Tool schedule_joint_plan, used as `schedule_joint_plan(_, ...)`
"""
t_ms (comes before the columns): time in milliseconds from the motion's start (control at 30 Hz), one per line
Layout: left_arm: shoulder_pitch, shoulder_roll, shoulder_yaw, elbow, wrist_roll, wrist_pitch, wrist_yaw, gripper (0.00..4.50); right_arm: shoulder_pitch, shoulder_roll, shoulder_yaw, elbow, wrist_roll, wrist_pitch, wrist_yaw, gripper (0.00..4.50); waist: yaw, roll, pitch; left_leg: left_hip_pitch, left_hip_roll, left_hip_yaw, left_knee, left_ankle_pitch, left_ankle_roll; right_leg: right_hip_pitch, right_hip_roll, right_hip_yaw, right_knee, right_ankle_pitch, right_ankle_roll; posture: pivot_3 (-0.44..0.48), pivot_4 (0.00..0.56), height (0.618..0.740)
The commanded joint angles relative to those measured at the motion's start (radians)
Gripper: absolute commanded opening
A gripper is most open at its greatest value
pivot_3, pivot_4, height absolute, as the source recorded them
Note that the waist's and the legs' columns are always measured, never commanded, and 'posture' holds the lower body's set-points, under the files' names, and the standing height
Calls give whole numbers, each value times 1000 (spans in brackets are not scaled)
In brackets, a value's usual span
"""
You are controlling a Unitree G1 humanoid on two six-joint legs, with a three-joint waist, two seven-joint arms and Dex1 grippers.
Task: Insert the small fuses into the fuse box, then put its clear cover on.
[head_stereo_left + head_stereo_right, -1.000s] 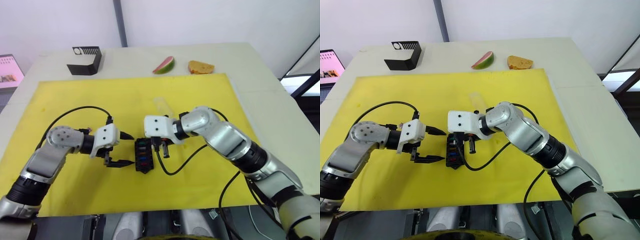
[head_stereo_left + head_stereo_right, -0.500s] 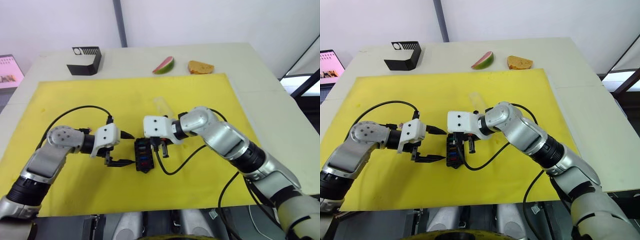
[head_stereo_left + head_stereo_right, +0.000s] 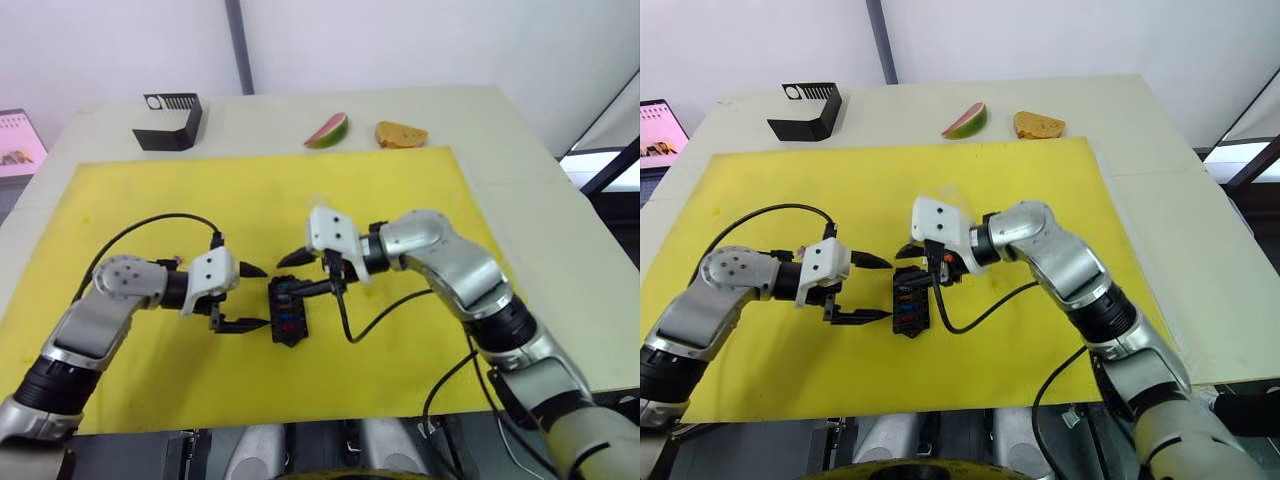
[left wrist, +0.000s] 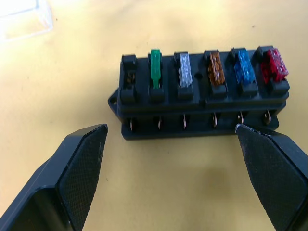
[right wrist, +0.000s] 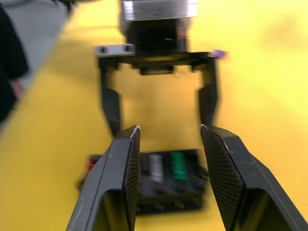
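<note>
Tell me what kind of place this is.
Probably a robot test bench in a lab, not a workshop: a yellow mat on a pale table, a fuse box between two grippers, and unrelated props, a watermelon slice and bread, set at the back.

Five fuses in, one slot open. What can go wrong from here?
1. The fuse box has one empty end slot beside the green fuse; covering now would leave it unfilled.
2. The left hand and right hand are both open, close by the box; either may nudge it.
3. The clear cover is easy to miss.
</note>
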Motion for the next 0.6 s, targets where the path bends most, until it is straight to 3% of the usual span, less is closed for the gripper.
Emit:
schedule_joint_plan(33,-2,-3,41,-23,-21,19,18,4500,16,29,-10,47,-21,-93,-25,825,0,0,0,0,0,0,0,0,0,0,0,0,0,0,0,0,150,740)
schedule_joint_plan(100,13,-2,45,-31,-23,21,20,4500,23,36,-11,72,-29,-104,-34,43,1,0,0,0,0,0,0,0,0,0,0,0,0,0,0,0,150,740)
schedule_joint_plan(400,7,-1,53,-34,-20,30,22,4500,44,39,0,107,-34,-108,-21,43,1,0,0,0,0,0,0,0,0,0,0,0,0,0,0,0,150,740)
schedule_joint_plan(600,-5,-9,52,-36,-19,40,36,4500,69,16,73,143,-131,-139,-32,43,1,0,0,0,0,0,0,0,0,0,0,0,0,0,0,0,150,740)
